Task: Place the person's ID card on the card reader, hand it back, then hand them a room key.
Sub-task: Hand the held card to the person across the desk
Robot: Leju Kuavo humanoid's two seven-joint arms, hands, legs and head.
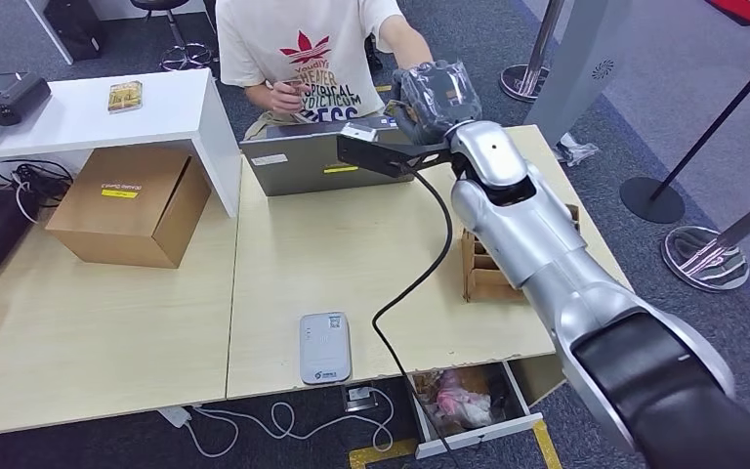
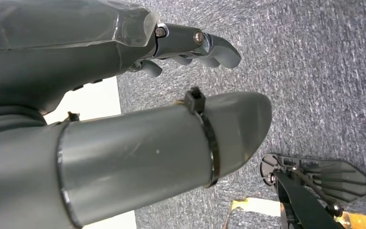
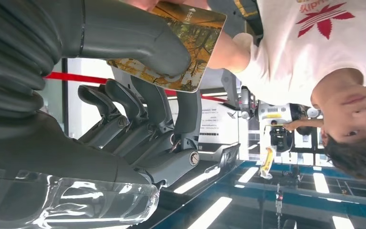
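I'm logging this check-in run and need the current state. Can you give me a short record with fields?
right hand: raised toward the person, pinching a card
card: picture-printed, between thumb and finger
left hand: holds nothing, hanging over carpet
card reader: flat on the table, nothing on it
person: seated behind a laptop
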